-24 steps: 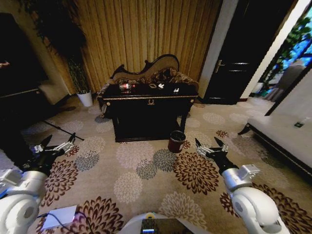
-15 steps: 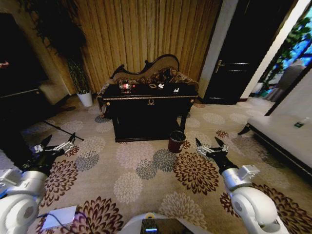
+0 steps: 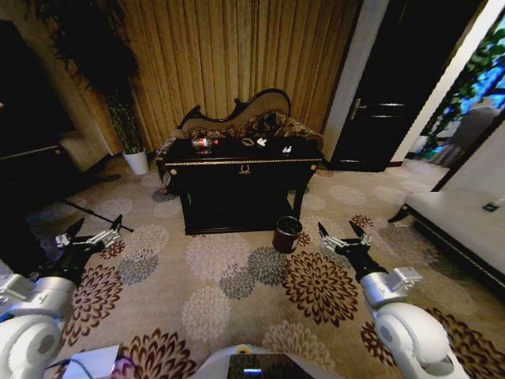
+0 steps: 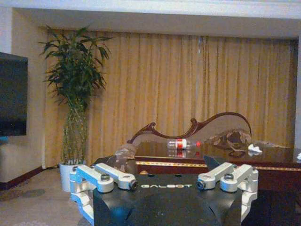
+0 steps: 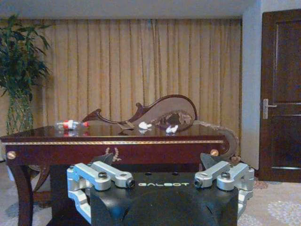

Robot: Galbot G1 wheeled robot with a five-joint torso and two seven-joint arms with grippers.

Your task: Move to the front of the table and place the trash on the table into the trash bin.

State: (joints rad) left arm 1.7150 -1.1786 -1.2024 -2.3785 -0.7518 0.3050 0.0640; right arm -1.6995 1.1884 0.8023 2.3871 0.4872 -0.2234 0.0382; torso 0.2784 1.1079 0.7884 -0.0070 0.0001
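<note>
The glossy black table with gold trim stands ahead against a curvy-backed sofa. On its top lie a clear bottle with a red label, a small brown piece and white crumpled scraps. The bottle and a scrap appear in the left wrist view, and the bottle and scraps in the right wrist view. The reddish-brown trash bin sits on the carpet by the table's right front leg. My left gripper and right gripper hang open and empty over the carpet, well short of the table.
A potted plant in a white pot stands left of the table. A dark door is at the back right, a white bench on the right. A dark cabinet lines the left wall. Patterned carpet stretches before the table.
The whole head view has shifted slightly, with table and bin a little nearer and lower; the camera moved. Both grippers keep their pose, open.
</note>
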